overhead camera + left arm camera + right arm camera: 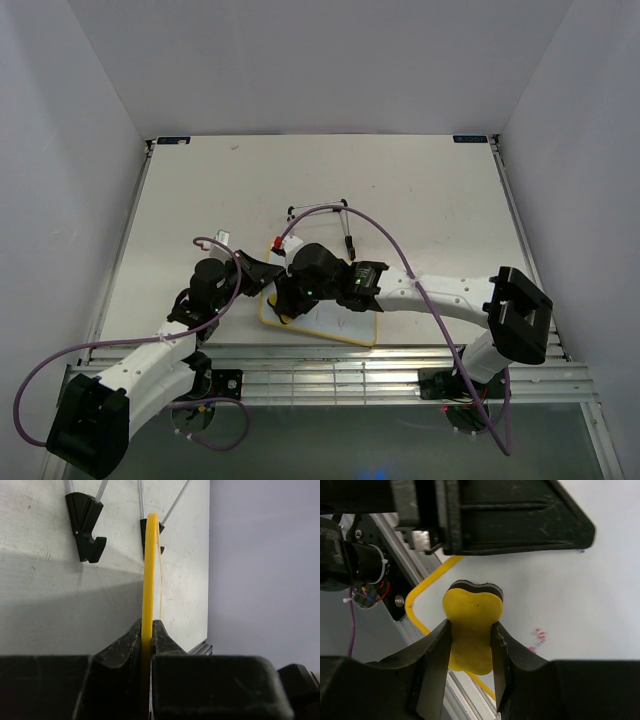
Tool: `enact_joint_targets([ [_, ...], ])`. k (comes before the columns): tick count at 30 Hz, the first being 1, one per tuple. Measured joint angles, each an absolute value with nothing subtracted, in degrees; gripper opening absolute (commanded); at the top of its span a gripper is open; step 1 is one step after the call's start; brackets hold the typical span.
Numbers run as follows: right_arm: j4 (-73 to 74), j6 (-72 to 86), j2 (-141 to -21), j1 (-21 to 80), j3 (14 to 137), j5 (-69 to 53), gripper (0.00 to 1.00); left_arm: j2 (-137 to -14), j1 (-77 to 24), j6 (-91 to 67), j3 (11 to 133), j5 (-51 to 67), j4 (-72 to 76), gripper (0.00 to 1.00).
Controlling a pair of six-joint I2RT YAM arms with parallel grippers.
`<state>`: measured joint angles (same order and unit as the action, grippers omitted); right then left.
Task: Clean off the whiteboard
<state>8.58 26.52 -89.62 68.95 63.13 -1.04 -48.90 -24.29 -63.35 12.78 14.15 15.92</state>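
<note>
The whiteboard [335, 322], white with a thin yellow frame, is held up off the table near the table's front edge. My left gripper [268, 275] is shut on its left edge; in the left wrist view the yellow frame [148, 570] runs edge-on between the fingers [131, 640]. My right gripper [290, 295] is shut on the yellow eraser [470, 625] and presses it on the board's near-left corner. The board surface [560, 595] is white, with faint purple-red marks [539, 636] beside the eraser.
A grey wire stand [318, 212] lies on the table behind the board; its black feet [86, 527] show in the left wrist view. The aluminium rail [330, 358] runs along the table's front edge, close to the board.
</note>
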Motion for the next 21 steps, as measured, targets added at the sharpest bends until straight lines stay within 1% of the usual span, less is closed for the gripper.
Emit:
enact_joint_targets([
  [10,6.52,25.8,-89.62,71.24,63.13,-0.95,0.24,-48.88,-24.51,-63.33,12.78,14.13,15.97,0.0],
  [21,8.29,25.8,-89.38,72.44,62.83,5.02,0.24,-48.9,-24.53,-63.2,12.75,14.09,15.77,0.0],
])
